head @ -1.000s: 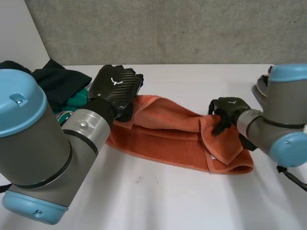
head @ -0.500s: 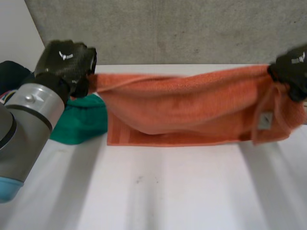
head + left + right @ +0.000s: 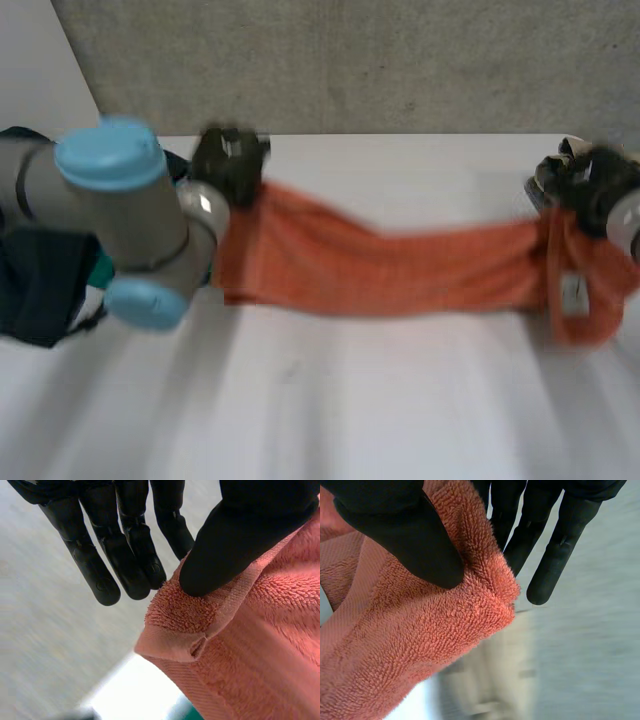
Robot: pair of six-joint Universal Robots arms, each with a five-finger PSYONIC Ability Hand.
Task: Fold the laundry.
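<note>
The white tabletop [image 3: 350, 400] carries an orange terry towel [image 3: 400, 270] that hangs stretched sideways across its far half between the two hands, sagging in the middle. The grey left arm [image 3: 120, 230] with light-blue caps reaches in front of a dark heap of clothes [image 3: 40, 290] at the tabletop's left edge. The black left hand [image 3: 228, 160] pinches the towel's hemmed left corner, thumb pressed onto the cloth against straight fingers. The black right hand [image 3: 590, 180] clamps the towel's bunched right end between its thumb and fingers. A small white label [image 3: 572, 293] shows on the flap hanging below that hand.
</note>
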